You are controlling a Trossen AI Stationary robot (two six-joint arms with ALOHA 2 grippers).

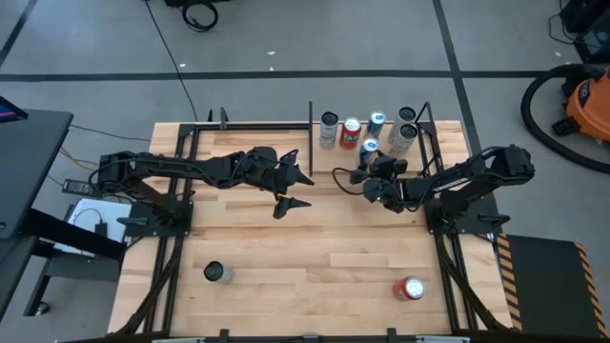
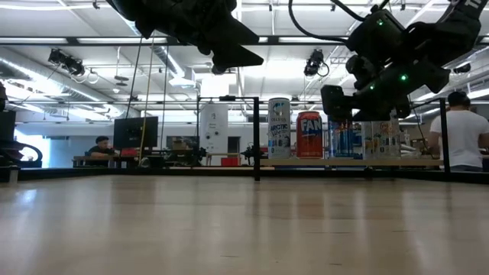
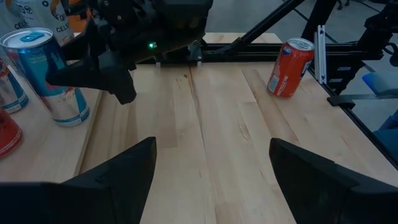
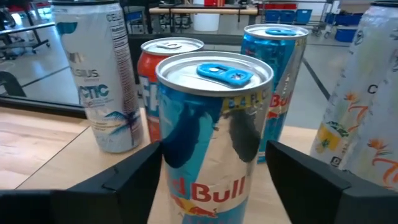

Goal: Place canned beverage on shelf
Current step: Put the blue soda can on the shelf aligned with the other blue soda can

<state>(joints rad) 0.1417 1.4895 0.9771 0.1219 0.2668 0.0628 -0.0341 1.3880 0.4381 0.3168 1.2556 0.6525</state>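
Note:
A blue and silver can [image 4: 214, 124] stands upright near the front edge of the shelf [image 1: 334, 158], a pale panel at the table's far right. My right gripper [image 4: 214, 183] has one finger on each side of it, with no gap showing. The left wrist view shows the can [image 3: 43, 68] with its base on the pale shelf [image 3: 37, 155]. Behind it on the shelf stand a white can [image 4: 93, 74], a red can [image 4: 149, 62] and another blue can [image 4: 283, 68]. My left gripper [image 3: 211, 180] hangs open over the middle of the table, holding nothing. My right gripper pinches the blue can between its two fingers, one on each side of the body [image 4: 169, 163], around mid-height. The fingers come in about level from the table's near side. The can stays upright, with its base on the shelf as far as the left wrist view shows.
Two pale patterned cans [image 1: 405, 133] fill the shelf's right end. Black rods [image 2: 256, 137] frame the shelf. A dark can [image 1: 216, 273] stands near the table's near left. A red can [image 1: 412, 288] stands near the near right.

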